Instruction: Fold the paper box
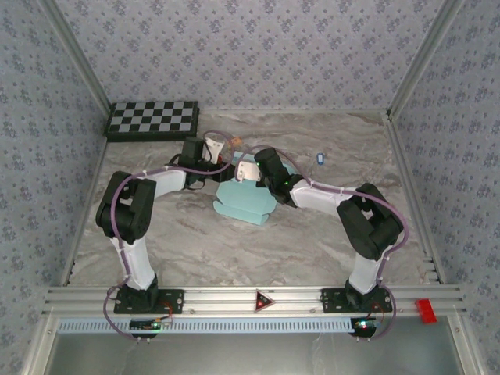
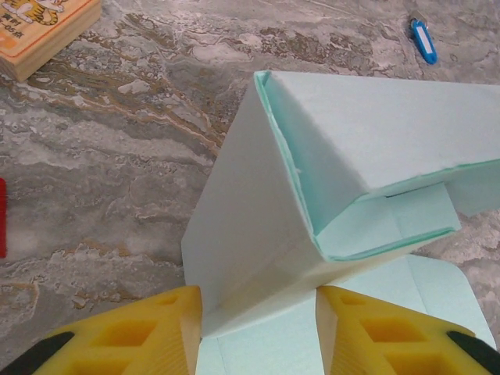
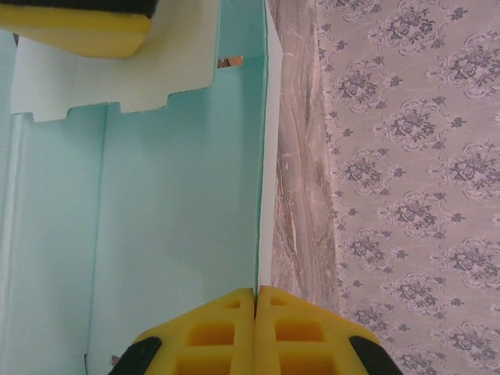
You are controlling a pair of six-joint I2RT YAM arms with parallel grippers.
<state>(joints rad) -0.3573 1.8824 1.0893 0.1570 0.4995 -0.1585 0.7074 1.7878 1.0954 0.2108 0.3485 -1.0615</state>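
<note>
Left wrist view: a folded wall of the paper box (image 2: 250, 234) is between the parted fingers of the left pincer (image 2: 258, 316); its thin edge is pinched by the clenched right pincer (image 3: 255, 301).

Top camera looked steeply down on the paper box (image 1: 246, 205) mid-desk (image 1: 312, 242); both wrist cameras sat close against it from opposite sides.

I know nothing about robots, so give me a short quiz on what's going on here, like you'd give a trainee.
1. True or false: the right end effector is wide open.
2. What colour is the paper box? A red, B pale aqua, C black.
3. Fill in: the checkerboard lies at the table's far ____ corner.
Key: 1 false, it is shut on the box's edge; 2 B; 3 left.
</note>
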